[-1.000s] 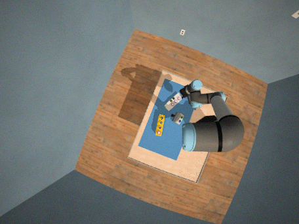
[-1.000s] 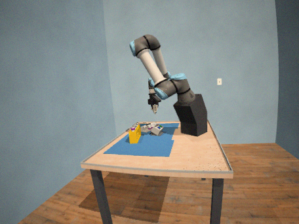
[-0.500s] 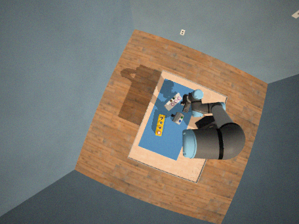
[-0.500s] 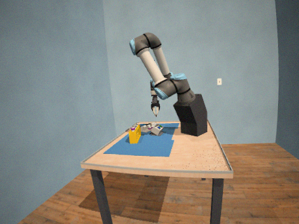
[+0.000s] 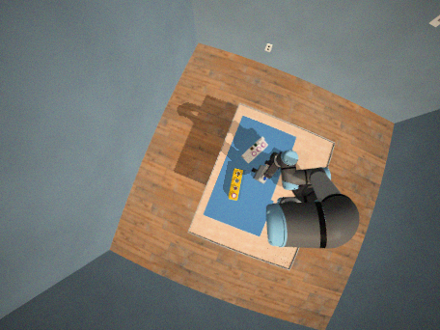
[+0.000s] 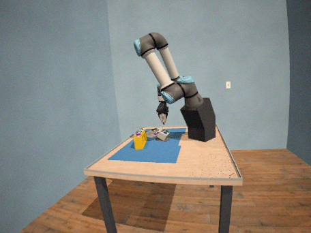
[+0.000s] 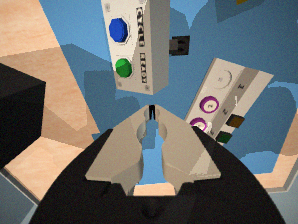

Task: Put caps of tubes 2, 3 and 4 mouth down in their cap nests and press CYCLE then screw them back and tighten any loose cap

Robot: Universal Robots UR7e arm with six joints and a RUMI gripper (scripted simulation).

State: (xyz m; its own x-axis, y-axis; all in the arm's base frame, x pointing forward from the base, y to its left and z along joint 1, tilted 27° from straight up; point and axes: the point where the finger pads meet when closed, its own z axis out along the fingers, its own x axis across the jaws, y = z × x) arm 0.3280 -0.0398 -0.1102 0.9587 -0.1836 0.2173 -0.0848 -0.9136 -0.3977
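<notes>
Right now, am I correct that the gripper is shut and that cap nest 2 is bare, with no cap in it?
Not quite: nest 2 holds a purple-rimmed cap, as the wrist view shows. The gripper is indeed shut.

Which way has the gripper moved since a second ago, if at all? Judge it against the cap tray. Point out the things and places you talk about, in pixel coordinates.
Yes: the gripper (image 5: 256,173) (image 6: 163,124) (image 7: 152,106) went from beside the cap tray (image 5: 247,156) toward the key housing.
</notes>
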